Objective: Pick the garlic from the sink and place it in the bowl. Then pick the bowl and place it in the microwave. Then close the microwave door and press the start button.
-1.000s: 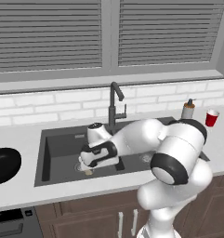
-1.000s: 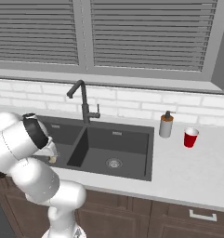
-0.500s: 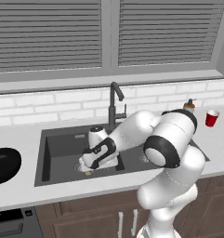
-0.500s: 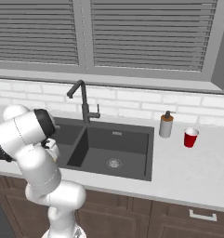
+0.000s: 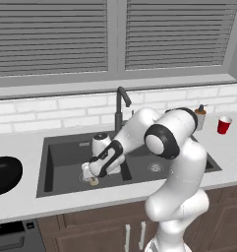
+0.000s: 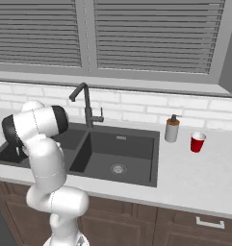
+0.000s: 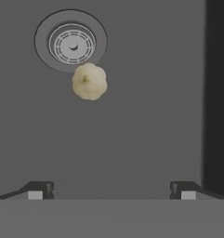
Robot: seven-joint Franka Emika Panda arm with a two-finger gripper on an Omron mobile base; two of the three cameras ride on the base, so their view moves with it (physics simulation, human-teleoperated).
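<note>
My white arm with dark joints is showing against a dark grey sink [image 5: 66, 147]. The garlic [image 7: 89, 82] is looking pale yellowish-tan beside a silvery ringed drain [image 7: 70, 42]. The bowl [image 5: 4, 174] is gleaming glossy black on a pale grey surface [image 6: 194, 175], the cup [image 6: 197, 142] glowing red.

even, soft rendered light, no glare; sink [image 5: 66, 157] basin dim; hand view slightly blurred.

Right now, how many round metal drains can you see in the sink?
2. One drain sits in the left basin, right beside the garlic under the open pincer. The other drain is in the right basin of the sink.
</note>
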